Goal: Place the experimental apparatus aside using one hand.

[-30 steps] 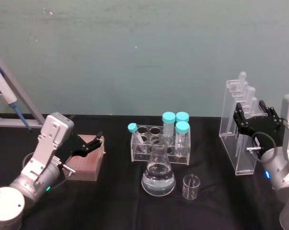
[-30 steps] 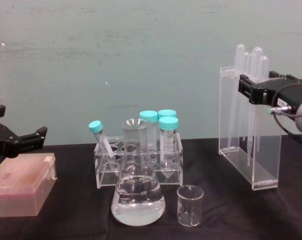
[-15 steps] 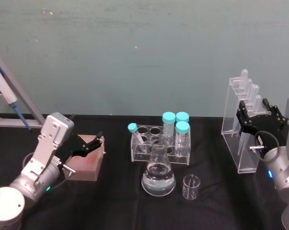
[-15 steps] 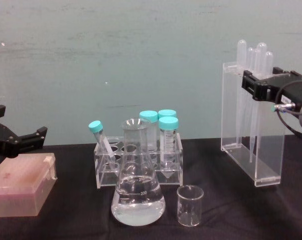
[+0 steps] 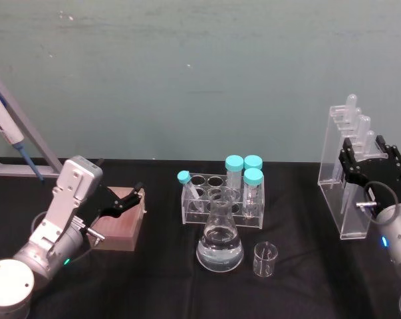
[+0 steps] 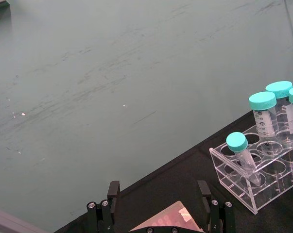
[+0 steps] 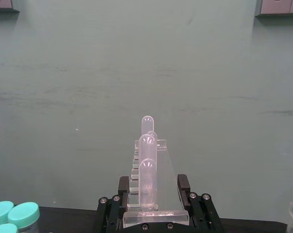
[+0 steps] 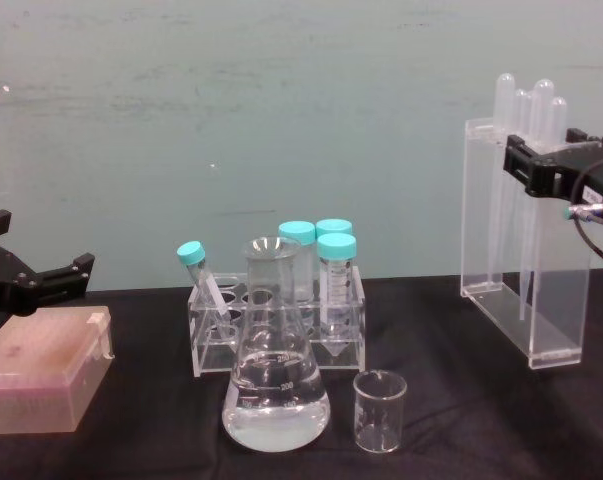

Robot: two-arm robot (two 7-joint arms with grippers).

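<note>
And there was the right gripper (image 5: 372,158) at the far right of the table (image 5: 167,282), its black jaws clamped on either side of the tall clear stand (image 5: 343,199), high up near its top edge. The right wrist view showed it plainly: the stand (image 7: 151,162) sat squeezed between the two jaws of the gripper (image 7: 153,191), and the rounded bulbs of the pipettes (image 7: 147,141) rose in a row straight ahead. From the chest, the stand (image 8: 506,270) stood well apart from the other glassware, pipettes (image 8: 526,110) poking above it; whether its base touched the cloth, I could not tell. In the middle, the flask (image 5: 220,244) with clear liquid sat just in front of the rack (image 5: 221,199) of teal-capped tubes (image 5: 243,169), with the small beaker (image 5: 265,259) just beside the flask on its right. Over on the left, the left gripper (image 5: 128,199) hung above the pinkish box (image 5: 120,229), jaws apart and holding nothing.
</note>
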